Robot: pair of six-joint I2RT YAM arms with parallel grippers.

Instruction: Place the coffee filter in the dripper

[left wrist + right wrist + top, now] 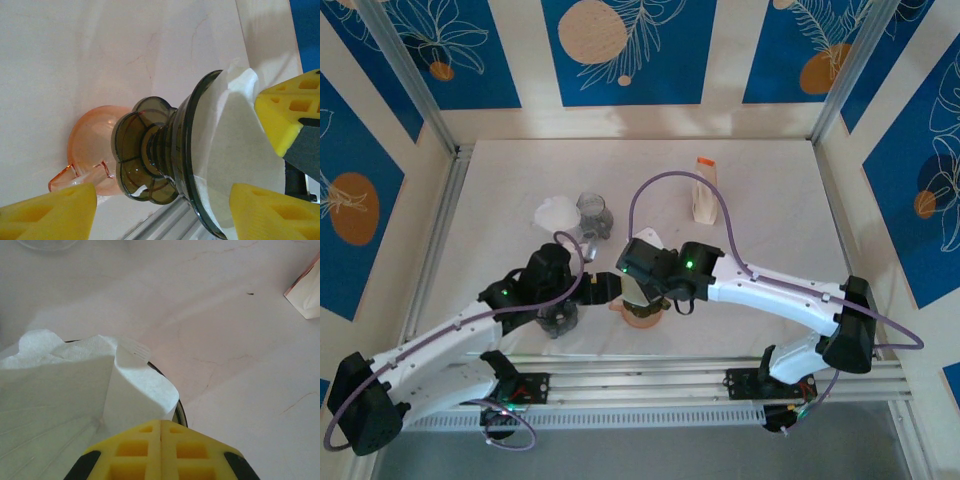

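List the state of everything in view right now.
coffee filter, inside the dripper, one fold pinched
dripper, seated on the orange cup
orange cup, upright under the dripper
right gripper, shut on the filter fold
left gripper, open, straddling the dripper
spare filter, lying loose farther back

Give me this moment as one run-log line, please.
right gripper: shut on coffee filter | coffee filter: partly inside dripper | left gripper: astride dripper

The top camera sits high up and looks down on the whole table [770,200]. Each wrist camera sits just behind its own fingers [135,452], very close. Both show the dripper [160,150] and filter [235,145].
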